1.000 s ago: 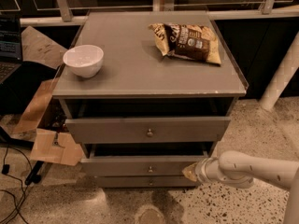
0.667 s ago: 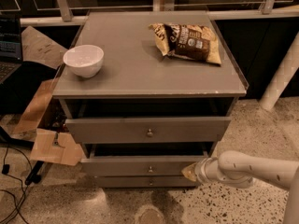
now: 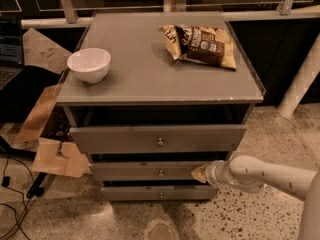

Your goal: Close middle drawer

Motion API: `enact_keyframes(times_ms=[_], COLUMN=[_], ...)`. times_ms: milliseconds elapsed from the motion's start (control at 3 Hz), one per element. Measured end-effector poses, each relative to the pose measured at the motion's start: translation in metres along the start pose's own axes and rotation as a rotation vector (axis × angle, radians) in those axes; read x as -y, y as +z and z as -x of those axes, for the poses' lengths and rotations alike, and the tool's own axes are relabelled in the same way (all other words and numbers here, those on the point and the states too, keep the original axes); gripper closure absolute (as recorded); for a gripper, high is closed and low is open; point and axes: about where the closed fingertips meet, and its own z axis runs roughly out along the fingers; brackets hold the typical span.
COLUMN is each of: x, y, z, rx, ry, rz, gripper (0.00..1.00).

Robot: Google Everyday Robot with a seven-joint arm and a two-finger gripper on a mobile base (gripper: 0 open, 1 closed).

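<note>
The grey cabinet [image 3: 160, 79] has three drawers. The top drawer [image 3: 125, 138], tall-fronted with a brass knob, stands pulled out. The middle drawer [image 3: 130, 171] is below it, a low flat front with a small round knob [image 3: 160, 173], sticking out a little less than the top one. The lowest drawer front [image 3: 150, 193] is narrower and sticks out about as far as the middle one. My gripper [image 3: 199, 173] comes in from the right on a white arm [image 3: 265, 176] and sits against the right end of the middle drawer's front.
A white bowl [image 3: 89, 64] and a chip bag [image 3: 200, 44] lie on the cabinet top. Cardboard pieces [image 3: 55, 156] and cables [image 3: 10, 199] lie on the speckled floor at the left. A white post [image 3: 302, 79] stands at the right.
</note>
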Motion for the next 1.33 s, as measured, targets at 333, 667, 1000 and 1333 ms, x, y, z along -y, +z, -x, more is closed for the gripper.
enact_keyframes(times_ms=[333, 667, 1000, 1333], x=[-0.001, -0.001, -0.009, -0.023], y=[-0.002, -0.003, -0.020, -0.035], z=[-0.003, -0.012, -0.035, -0.053], rx=[0.000, -0.001, -0.005, -0.002], ry=[0.000, 0.037, 0.116, 0.167], rz=[0.000, -0.003, -0.024, -0.038], gripper=[1.00, 0.82, 0.59, 0.36])
